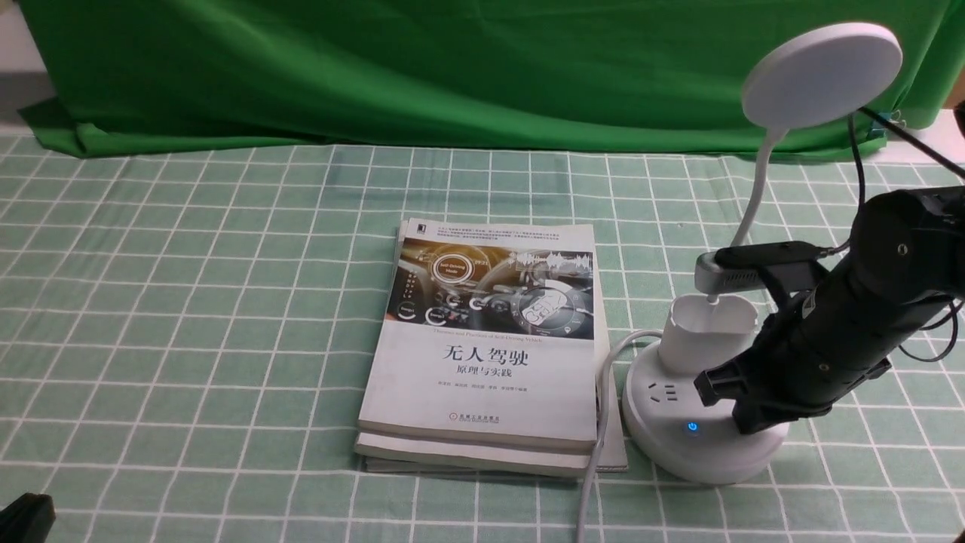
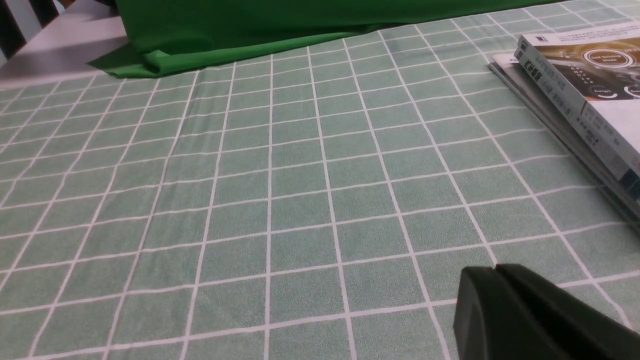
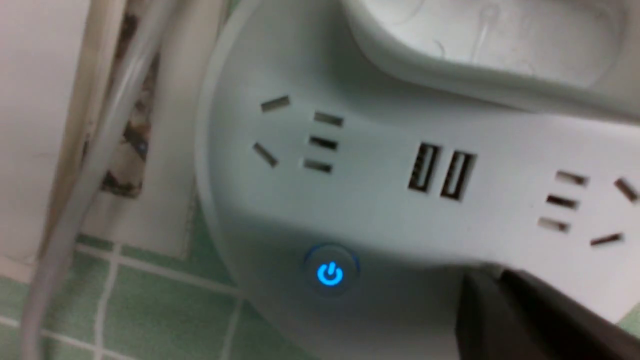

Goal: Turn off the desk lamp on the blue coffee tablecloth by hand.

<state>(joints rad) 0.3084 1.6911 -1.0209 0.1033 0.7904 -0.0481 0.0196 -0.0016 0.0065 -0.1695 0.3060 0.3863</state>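
Hand (image 3: pixel 490 287), seemingly closed, over lamp (image 1: pixel 678 456) near table's right edge, beside lit button (image 1: pixel 691 427); off-centre push may shove lamp.

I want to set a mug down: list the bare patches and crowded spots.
Bare: the stretch of blue coffee tablecloth left of the books, from the dark green cloth to the near edge; also the strip between that cloth and the books. Crowded: right of the books, where cord, desk lamp and right gripper sit together.

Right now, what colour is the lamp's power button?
The power button glows blue; right wrist view shows it best.
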